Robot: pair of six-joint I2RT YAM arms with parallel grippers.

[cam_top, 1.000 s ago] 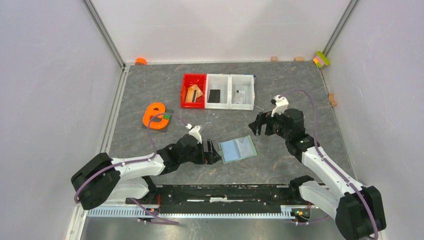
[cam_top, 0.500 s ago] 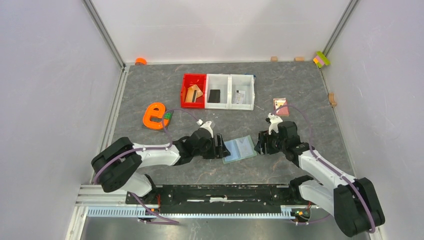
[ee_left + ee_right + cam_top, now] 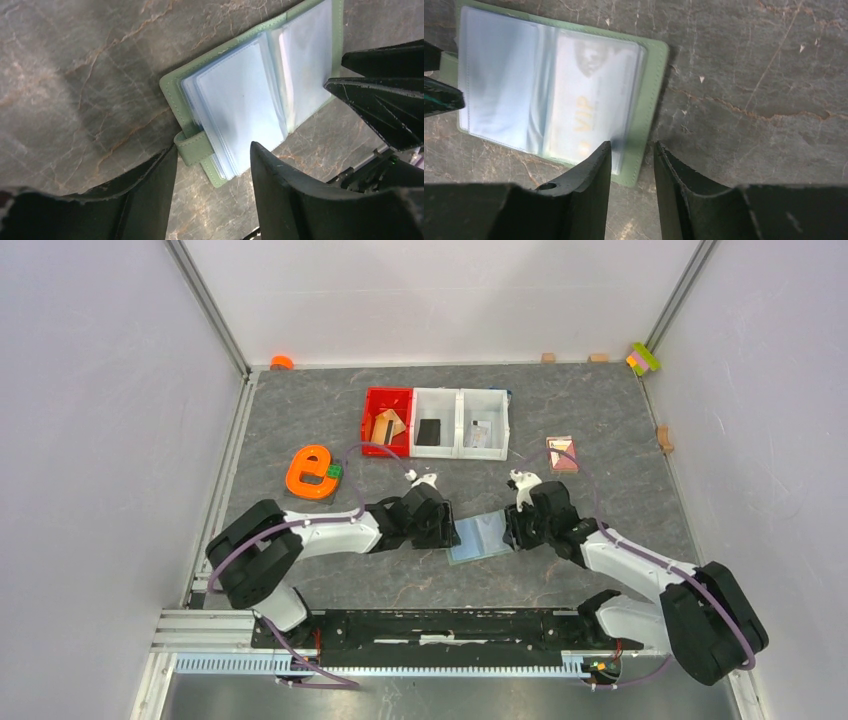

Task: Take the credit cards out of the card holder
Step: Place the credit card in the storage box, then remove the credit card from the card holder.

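Observation:
The sage-green card holder (image 3: 480,536) lies open on the table between both arms. Its clear pockets (image 3: 240,100) look pale blue-white. One of the credit cards (image 3: 586,107), pale with gold "VIP" lettering, sits in the right pocket. My left gripper (image 3: 449,530) is open, and its jaws straddle the holder's left edge by the small green tab (image 3: 194,148). My right gripper (image 3: 511,528) is open with a narrow gap. One finger is over the right pocket's corner and the other is just past the green edge (image 3: 649,115). In the left wrist view the right fingers (image 3: 385,80) show beyond the holder.
A red bin (image 3: 371,422) and two white bins (image 3: 461,445) stand behind the holder with flat items inside. An orange object (image 3: 309,472) lies at the left and a pink square item (image 3: 562,453) at the right. Small blocks (image 3: 643,358) line the back wall.
Both arms have come in low to the holder, the left from the left and the right down from the back right. Both pairs of jaws have narrowed.

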